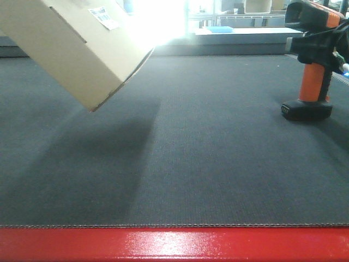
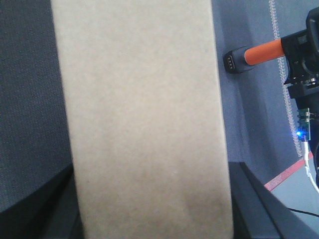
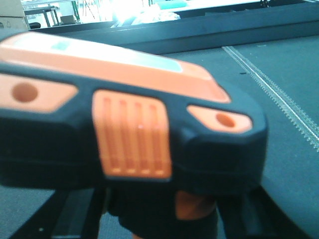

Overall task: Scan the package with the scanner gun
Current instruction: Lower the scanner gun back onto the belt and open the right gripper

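Observation:
The package, a tan cardboard box, hangs tilted above the mat at the upper left, its white barcode label on the upward face. In the left wrist view the package fills the middle, and my left gripper is shut on it, dark fingers showing on either side. The scanner gun stands upright at the far right, black foot low near the mat. My right gripper is shut on the gun below its head. The scanner gun's head fills the right wrist view, with my right gripper under it.
A dark grey mat covers the table, with a red front edge. A raised ledge runs along the back under strong glare. A white stitched line marks the mat's right side.

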